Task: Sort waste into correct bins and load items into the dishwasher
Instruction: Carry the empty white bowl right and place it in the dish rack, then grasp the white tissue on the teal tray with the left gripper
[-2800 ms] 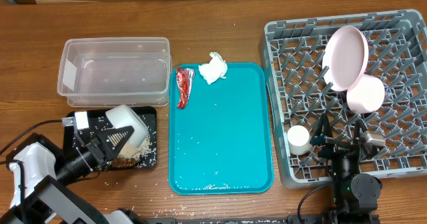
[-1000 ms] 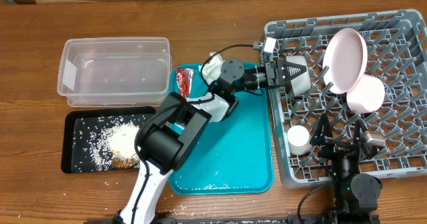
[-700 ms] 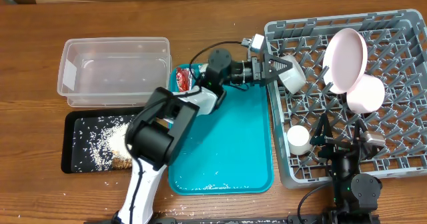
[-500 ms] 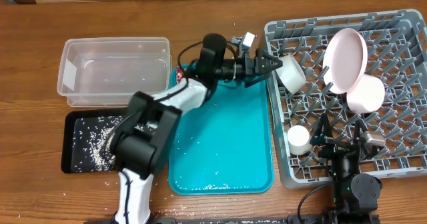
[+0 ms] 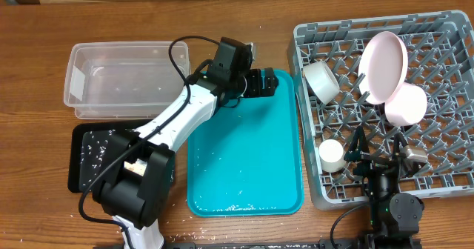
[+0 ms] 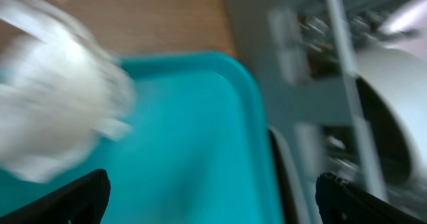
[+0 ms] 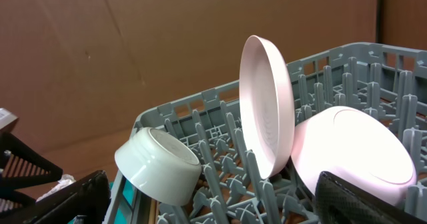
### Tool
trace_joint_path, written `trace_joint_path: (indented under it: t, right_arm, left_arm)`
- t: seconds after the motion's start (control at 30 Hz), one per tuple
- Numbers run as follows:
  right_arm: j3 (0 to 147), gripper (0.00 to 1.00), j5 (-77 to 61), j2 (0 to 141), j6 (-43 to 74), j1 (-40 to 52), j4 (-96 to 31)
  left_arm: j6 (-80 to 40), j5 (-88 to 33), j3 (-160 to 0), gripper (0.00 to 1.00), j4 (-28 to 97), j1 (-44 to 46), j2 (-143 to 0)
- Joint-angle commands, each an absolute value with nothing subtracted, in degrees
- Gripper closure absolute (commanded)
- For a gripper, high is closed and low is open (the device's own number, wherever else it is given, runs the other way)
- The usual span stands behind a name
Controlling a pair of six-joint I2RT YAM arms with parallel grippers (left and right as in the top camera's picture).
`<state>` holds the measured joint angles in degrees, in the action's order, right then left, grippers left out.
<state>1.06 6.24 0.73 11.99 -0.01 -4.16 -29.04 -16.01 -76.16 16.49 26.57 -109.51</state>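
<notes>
Now the left claw (image 5: pixel 266 83) hangs spread and empty over the far end of the teal tray (image 5: pixel 244 160). Just ahead of its tips, inside the grey dish rack (image 5: pixel 444 153), the small white bowl (image 5: pixel 320 80) lies tipped on its side, apart from the fingers. A blurred crumpled white tissue (image 6: pixel 53 111) sits left of the claw on the tray. The right claw (image 5: pixel 378 141) is also spread and empty at the rack's near side. Beyond it the pink plate (image 5: pixel 385 64) stands on edge, with the pink bowl (image 5: pixel 406 104) just beside it.
</notes>
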Motion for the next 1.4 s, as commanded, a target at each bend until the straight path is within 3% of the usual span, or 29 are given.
trace_joint_path:
  t: [0.0, 0.3, 0.43, 0.57, 0.7, 0.77, 0.8, 0.83, 0.87, 1.0, 1.07, 1.27, 1.37]
  right_arm:
    - [0.4, 0.0, 6.4, 0.2, 12.2, -0.3, -3.9]
    - [0.4, 0.0, 6.4, 0.2, 12.2, -0.3, -3.9]
    - [0.4, 0.0, 6.4, 0.2, 12.2, -0.3, -3.9]
    - [0.4, 0.0, 6.4, 0.2, 12.2, -0.3, -3.9]
    - [0.4, 0.0, 6.4, 0.2, 12.2, -0.3, -3.9]
    - [0.4, 0.0, 6.4, 0.2, 12.2, -0.3, -3.9]
    - [0.4, 0.0, 6.4, 0.2, 12.2, -0.3, -3.9]
    - [0.4, 0.0, 6.4, 0.2, 12.2, -0.3, -3.9]
    - [0.4, 0.0, 6.4, 0.2, 12.2, -0.3, -3.9]
    - [0.4, 0.0, 6.4, 0.2, 12.2, -0.3, -3.9]
    - [0.4, 0.0, 6.4, 0.2, 12.2, -0.3, -3.9]
    - [0.4, 0.0, 6.4, 0.2, 12.2, -0.3, -3.9]
    - [0.4, 0.0, 6.4, 0.2, 12.2, -0.3, -3.9]
  left_arm:
    - [-21.6, 1.6, -76.4, 0.0, 15.8, 26.2, -109.5]
    - [-17.8, 8.1, -76.4, 0.03, 15.5, 26.3, -114.9]
    - [-17.8, 8.1, -76.4, 0.16, 14.5, 26.3, -116.5]
    - [-17.7, 7.8, -76.4, 0.35, 12.8, 26.3, -116.5]
    - [-17.7, 5.9, -76.4, 0.83, 13.1, 26.3, -116.4]
    - [-17.7, 2.5, -76.6, 0.94, 13.2, 26.3, -116.1]
    - [-17.7, 2.3, -77.0, 0.84, 13.6, 26.3, -116.0]
    - [-17.8, 2.9, -77.3, 0.48, 14.0, 26.3, -115.8]
    - [-17.7, 3.8, -77.6, 0.23, 14.2, 26.3, -115.7]
    - [-17.1, 8.3, -77.7, 0.08, 14.7, 26.3, -116.3]
    - [-16.8, 10.1, -77.7, 0.06, 14.6, 26.3, -116.9]
    - [-16.7, 8.6, -77.7, 0.23, 13.6, 26.4, -120.2]
    - [-16.7, 6.0, -77.7, 0.49, 13.4, 26.4, -120.7]
